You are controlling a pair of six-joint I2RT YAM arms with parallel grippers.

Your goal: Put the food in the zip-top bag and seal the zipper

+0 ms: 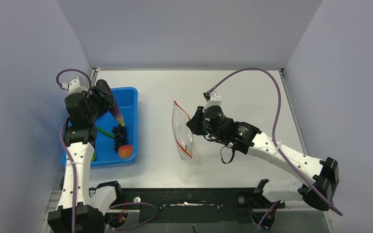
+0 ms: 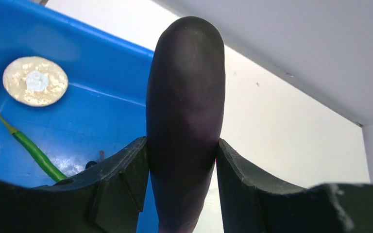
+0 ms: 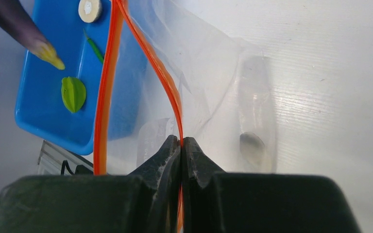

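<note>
My left gripper is shut on a long dark purple toy vegetable and holds it above the blue tray. Its yellowish tip points down toward the tray. In the tray lie a dark grape bunch, an orange-red fruit, a thin green pod, a pale disc and a lime-green fruit. The clear zip-top bag stands at the table's middle with its mouth gaping. My right gripper is shut on one side of the red zipper.
The blue tray sits at the left, close to the left wall. Bare white table lies between the tray and the bag, and behind the bag. A purple cable loops over the right arm. Through the bag a small grey oval shows.
</note>
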